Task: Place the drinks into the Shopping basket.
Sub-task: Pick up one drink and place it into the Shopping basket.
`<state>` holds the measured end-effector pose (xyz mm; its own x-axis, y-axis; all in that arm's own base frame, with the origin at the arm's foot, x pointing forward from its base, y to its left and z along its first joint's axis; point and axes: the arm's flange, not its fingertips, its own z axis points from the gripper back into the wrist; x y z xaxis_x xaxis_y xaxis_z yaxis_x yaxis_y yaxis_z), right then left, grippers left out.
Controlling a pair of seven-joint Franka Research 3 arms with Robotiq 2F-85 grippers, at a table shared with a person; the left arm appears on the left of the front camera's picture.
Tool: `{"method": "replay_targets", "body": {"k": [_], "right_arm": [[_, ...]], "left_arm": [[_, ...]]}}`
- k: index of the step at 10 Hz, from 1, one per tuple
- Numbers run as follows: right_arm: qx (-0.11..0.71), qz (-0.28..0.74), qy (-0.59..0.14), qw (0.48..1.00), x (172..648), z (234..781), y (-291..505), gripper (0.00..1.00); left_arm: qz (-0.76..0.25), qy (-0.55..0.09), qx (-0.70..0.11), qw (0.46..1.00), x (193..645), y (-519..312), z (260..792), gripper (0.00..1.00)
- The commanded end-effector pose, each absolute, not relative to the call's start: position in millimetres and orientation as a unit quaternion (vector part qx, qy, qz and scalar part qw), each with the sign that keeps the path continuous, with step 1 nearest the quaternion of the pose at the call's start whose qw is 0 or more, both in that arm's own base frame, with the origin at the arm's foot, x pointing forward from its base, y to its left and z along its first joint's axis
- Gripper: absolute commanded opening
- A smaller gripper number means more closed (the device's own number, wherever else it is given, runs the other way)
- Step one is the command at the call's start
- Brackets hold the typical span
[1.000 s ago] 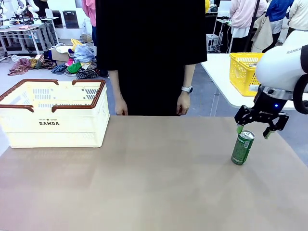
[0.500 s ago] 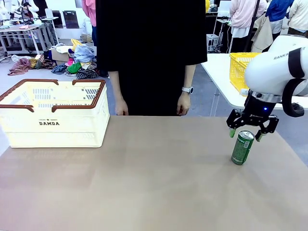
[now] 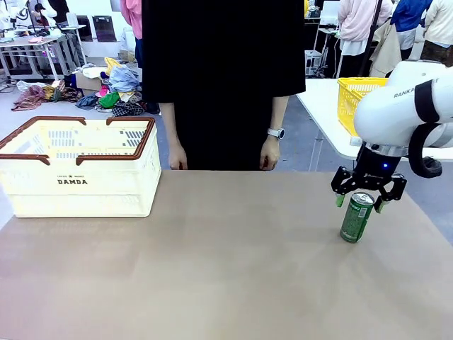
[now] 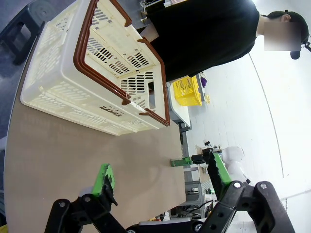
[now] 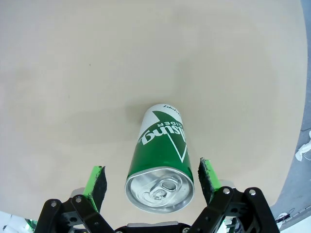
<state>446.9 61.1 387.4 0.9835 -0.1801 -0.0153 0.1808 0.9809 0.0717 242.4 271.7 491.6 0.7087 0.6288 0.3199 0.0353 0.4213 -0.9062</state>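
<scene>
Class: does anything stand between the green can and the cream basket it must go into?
Nothing visible: bare table lies between the green can and the Shopping basket. The open right tool straddles the can's top.

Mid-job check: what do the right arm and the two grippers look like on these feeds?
The right arm is glossy white and rounded, with black joint bands, dark lettering and a blue wrist light. The right gripper is black, with jointed linkages and green pads. The left gripper looks the same.

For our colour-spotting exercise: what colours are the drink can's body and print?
The can is green with white print, clearest in the right wrist view.
</scene>
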Motion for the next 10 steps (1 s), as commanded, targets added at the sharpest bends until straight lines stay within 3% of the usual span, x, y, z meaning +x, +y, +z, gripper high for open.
{"method": "replay_targets", "body": {"k": [1, 2, 3, 4, 5, 10], "right_arm": [[0.016, -0.102, -0.008, 0.995, 452.1, 388.6, 66.8, 1.00], [0.016, -0.105, -0.003, 0.994, 452.6, 388.8, 66.5, 1.00], [0.009, -0.106, -0.004, 0.994, 452.6, 388.1, 66.0, 0.75], [0.010, -0.108, 0.003, 0.994, 452.9, 387.7, 66.4, 0.16], [0.012, -0.106, 0.004, 0.994, 452.6, 387.0, 66.9, 0.00], [0.013, -0.103, 0.013, 0.995, 451.6, 382.8, 66.4, 0.00]], "left_arm": [[0.188, -0.336, -0.509, 0.770, 242.0, 272.5, 493.6, 1.00], [0.188, -0.336, -0.509, 0.770, 242.0, 272.5, 493.6, 1.00], [0.188, -0.336, -0.509, 0.770, 242.0, 272.5, 493.6, 1.00], [0.188, -0.336, -0.509, 0.770, 242.0, 272.5, 493.6, 1.00], [0.188, -0.336, -0.509, 0.770, 242.0, 272.5, 493.6, 1.00], [0.188, -0.336, -0.509, 0.770, 242.0, 272.5, 493.6, 1.00]]}}
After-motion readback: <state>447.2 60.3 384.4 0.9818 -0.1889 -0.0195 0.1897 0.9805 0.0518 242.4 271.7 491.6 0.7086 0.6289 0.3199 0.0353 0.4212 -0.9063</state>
